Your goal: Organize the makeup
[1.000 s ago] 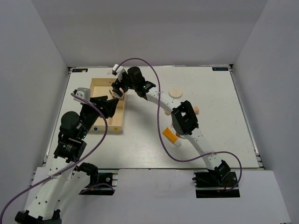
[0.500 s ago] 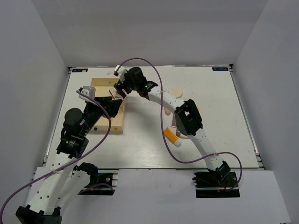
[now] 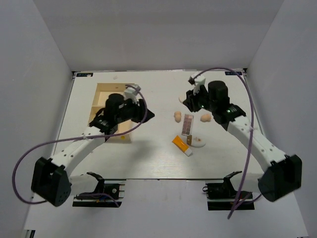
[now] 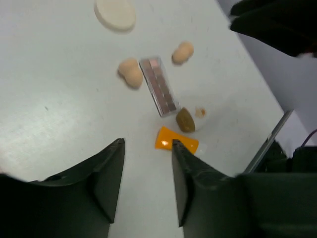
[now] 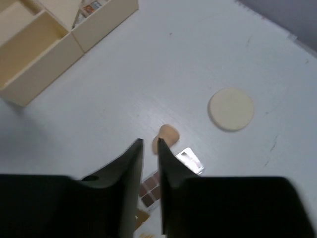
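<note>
The makeup lies mid-table: two beige sponges (image 3: 177,116) (image 3: 205,117), a palette (image 3: 187,124) between them, an orange tube (image 3: 181,144) and a white oval item (image 3: 197,142). My left gripper (image 3: 147,115) hovers left of them, open and empty. The left wrist view shows its gripper (image 4: 147,144) above bare table, with the tube (image 4: 176,140), palette (image 4: 158,85) and round disc (image 4: 115,13) ahead. My right gripper (image 3: 187,100) hangs over the disc (image 5: 231,109). In its wrist view the right gripper (image 5: 150,142) has jaws a narrow slit apart, empty, above a sponge (image 5: 166,135).
The pale wooden compartment box (image 3: 99,91) sits at the left, partly under my left arm. In the right wrist view the box (image 5: 49,44) shows a palette in one compartment. Grey walls ring the table. Purple cables loop over both arms.
Both arms have left the box. The left gripper swung right over the table, the right one right to above the disc. Both pairs of jaws have narrowed, the right one sharply.
</note>
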Action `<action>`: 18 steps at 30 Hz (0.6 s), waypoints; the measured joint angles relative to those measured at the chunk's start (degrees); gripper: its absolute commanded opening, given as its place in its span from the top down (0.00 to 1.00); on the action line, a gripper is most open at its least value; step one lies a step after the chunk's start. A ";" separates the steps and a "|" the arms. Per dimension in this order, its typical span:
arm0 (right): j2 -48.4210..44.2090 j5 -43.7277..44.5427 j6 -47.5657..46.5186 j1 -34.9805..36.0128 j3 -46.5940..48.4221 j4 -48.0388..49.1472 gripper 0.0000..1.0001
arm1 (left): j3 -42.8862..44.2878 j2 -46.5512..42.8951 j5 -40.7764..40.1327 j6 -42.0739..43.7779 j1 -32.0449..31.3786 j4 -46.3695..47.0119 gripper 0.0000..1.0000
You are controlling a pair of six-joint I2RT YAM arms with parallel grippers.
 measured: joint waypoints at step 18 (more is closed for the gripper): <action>-17.49 8.26 5.01 -13.66 -16.63 -4.28 0.28 | 30.91 39.98 -33.24 -3.15 -30.08 -22.77 0.12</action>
